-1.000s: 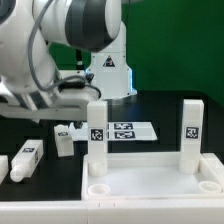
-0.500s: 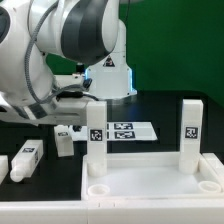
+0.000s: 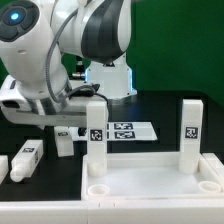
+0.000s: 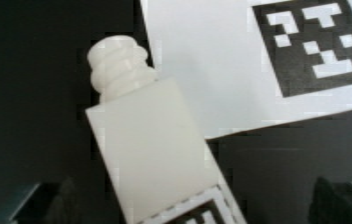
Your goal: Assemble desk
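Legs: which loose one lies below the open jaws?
The leg right beside the marker board, centred in the wrist view; another loose leg lies farther to the exterior view's left.

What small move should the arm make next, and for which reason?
Probably close the open pincer on the loose leg. In the wrist view that leg lies between the two fingers, by the marker board, and nothing is held yet.
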`<state>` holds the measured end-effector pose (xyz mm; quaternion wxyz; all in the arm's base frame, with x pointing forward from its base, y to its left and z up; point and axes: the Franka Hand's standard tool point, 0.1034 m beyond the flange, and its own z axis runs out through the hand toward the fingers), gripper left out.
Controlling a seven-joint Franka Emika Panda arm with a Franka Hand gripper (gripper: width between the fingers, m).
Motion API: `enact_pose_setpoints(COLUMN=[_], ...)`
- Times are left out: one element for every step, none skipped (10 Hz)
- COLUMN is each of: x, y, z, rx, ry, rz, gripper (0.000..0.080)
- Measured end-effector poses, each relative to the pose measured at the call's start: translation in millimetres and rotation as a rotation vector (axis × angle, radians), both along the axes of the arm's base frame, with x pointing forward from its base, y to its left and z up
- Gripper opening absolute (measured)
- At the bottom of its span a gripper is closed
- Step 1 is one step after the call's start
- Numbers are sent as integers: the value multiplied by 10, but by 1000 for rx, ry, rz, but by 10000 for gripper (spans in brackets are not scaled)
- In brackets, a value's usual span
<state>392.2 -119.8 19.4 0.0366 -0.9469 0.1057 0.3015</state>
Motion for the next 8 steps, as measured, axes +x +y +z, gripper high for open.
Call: enact_pose_setpoints(x=[0,-2,-3,-3,-3,-3,-3,-7], y=[-2,-4,-5,-6,-6,-8,-8,-3], z=[0,-2,-2,-3,-2,-2,-2,-2], rx=[0,0,0,0,0,0,0,-1], ry=[0,0,1,1,1,1,1,1], rz=[0,-1,-1,-1,-1,-2,-2,-3], gripper=[649,634,634,463,282,279,279,279])
